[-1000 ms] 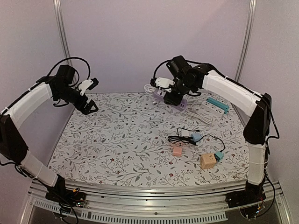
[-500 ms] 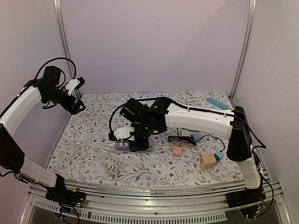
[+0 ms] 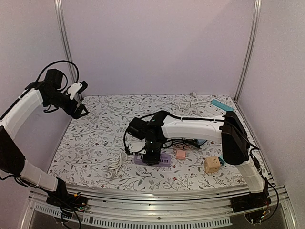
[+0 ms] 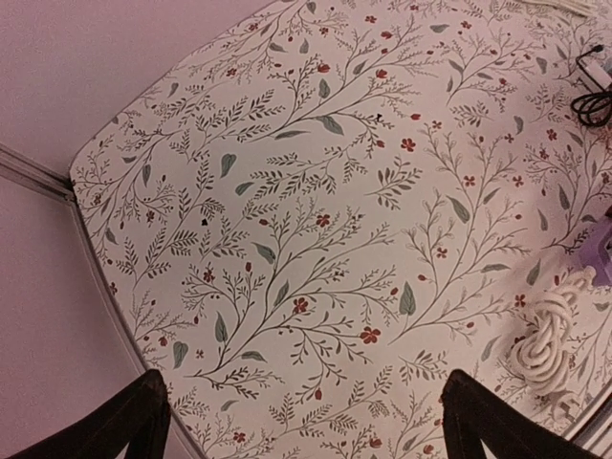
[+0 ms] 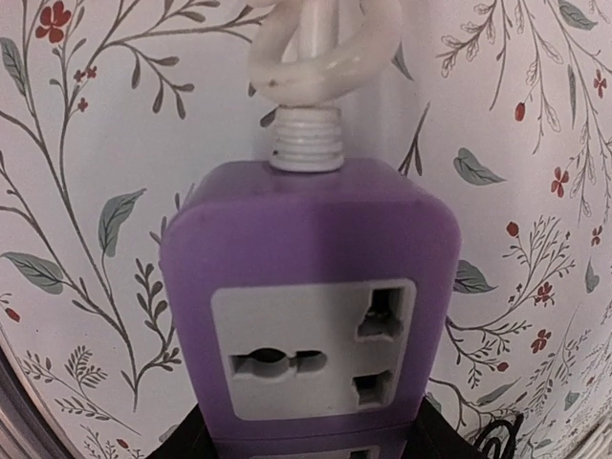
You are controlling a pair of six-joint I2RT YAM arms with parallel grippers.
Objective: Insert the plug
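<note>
Right pincer (image 3: 151, 153) lets go of the purple power strip (image 3: 161, 160) down at the tabletop's (image 3: 95, 138) 6 o'clock, sockets up, prob. placing it for insertion. Left pincer (image 3: 82, 99) hangs wide at 10 o'clock, free to fetch the pink plug (image 3: 180, 154).

purple power strip (image 3: 165, 161) lies flat on the cloth, front centre, long axis running left to right. the right wrist view shows the strip (image 5: 311, 249) with rounded corners and a white socket face (image 5: 316, 349), slots empty. its white cord (image 3: 116, 164) leaves the left end and lies bundled just beside it. pink plug block (image 3: 180, 154) sits near the right end, apart.
</note>
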